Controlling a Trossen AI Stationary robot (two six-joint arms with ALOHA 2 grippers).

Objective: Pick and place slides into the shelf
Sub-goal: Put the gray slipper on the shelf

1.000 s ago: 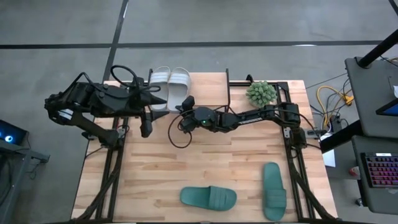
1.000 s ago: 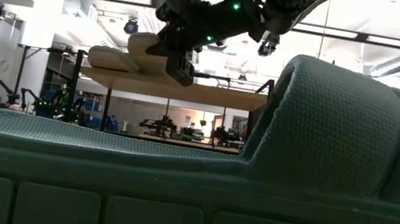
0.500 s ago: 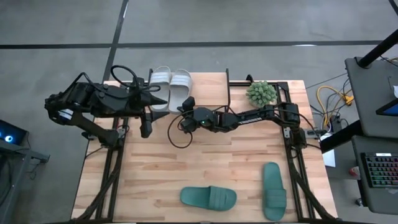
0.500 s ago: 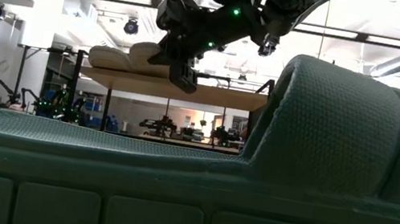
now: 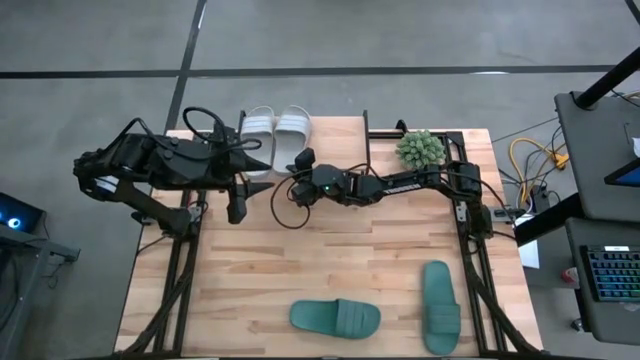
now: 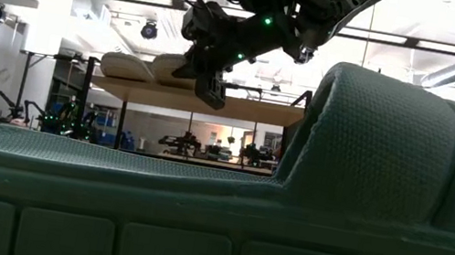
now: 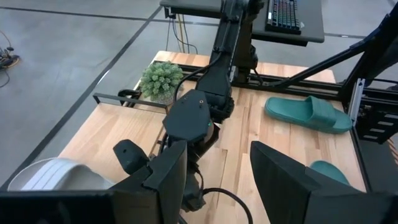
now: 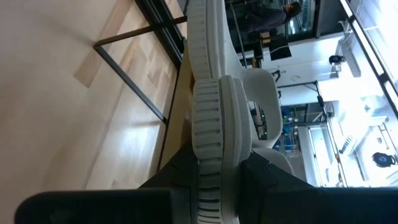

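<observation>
Slide (image 8: 214,112) — white ribbed foam | right fingers (image 8: 186,171) pinch it | left fingers (image 7: 168,180) spread

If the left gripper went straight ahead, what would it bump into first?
Probably the right arm. The left gripper is open and empty, and that arm crosses right ahead of it; depth is hard to judge.
</observation>
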